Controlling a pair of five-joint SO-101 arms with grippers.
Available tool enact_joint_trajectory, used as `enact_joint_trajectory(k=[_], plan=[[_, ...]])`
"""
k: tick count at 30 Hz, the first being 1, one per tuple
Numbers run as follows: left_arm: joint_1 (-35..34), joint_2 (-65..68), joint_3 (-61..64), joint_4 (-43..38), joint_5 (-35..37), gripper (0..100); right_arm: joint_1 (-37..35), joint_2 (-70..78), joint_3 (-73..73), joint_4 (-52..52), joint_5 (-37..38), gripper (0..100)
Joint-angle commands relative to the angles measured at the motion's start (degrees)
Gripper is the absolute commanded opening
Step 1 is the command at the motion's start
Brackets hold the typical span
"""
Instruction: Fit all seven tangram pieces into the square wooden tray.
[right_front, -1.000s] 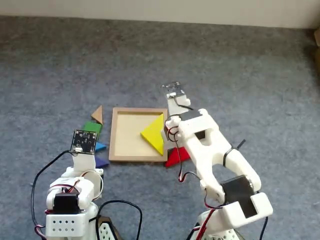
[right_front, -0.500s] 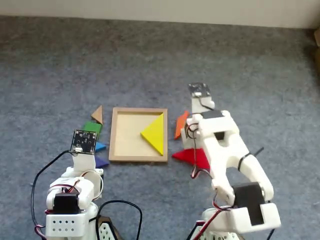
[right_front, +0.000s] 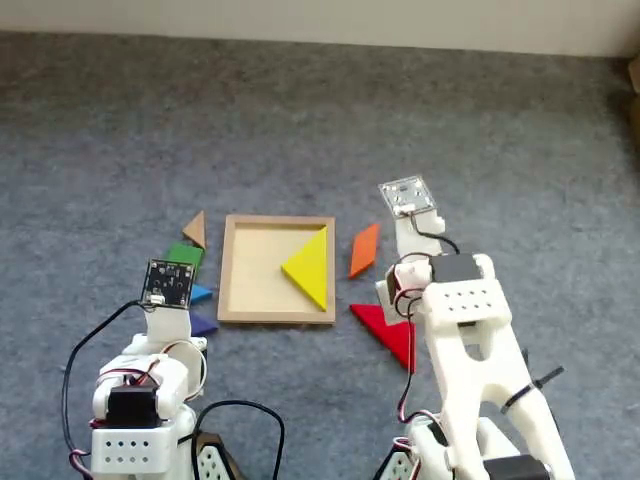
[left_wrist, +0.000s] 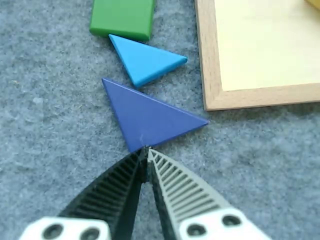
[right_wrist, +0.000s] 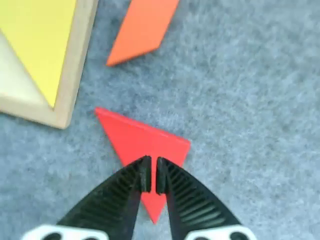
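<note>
- The square wooden tray (right_front: 226, 270) holds a large yellow triangle piece (right_front: 311, 266) at its 3 o'clock side.
- The right gripper (right_wrist: 151, 175), jaws nearly together, is over the red triangle piece (right_wrist: 137, 140), at the tray's 4 o'clock.
- The left gripper (left_wrist: 146, 156), jaws pressed together, touches the dark blue triangle piece (left_wrist: 145, 117).

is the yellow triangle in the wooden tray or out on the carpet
In. The large yellow triangle lies flat inside the square wooden tray, its long edge against one rim.
</note>
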Motion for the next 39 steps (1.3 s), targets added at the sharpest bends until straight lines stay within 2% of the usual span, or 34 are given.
enact_joint_trajectory(k=[1,5,7,17,26,39], plan=[[-0.84,-1.45,1.10,0.18,0.35,1,0.66,-2.59,-0.57,3.82,2.37,12.6],[-0.84,-1.45,1.10,0.18,0.35,1,-1.54,-2.59,-0.22,4.35,4.13,27.9],[-0.84,-1.45,1.10,0.18,0.35,1,-3.65,-2.59,-0.22,4.18,4.22,31.4],[-0.84,-1.45,1.10,0.18,0.35,1,-10.95,-0.40,0.40,1.89,3.96,31.7],[-0.84,-1.45,1.10,0.18,0.35,1,-10.59,13.67,0.40,-3.30,3.96,31.7],[-0.84,-1.45,1.10,0.18,0.35,1,-10.59,15.16,0.92,-9.63,4.40,31.5]])
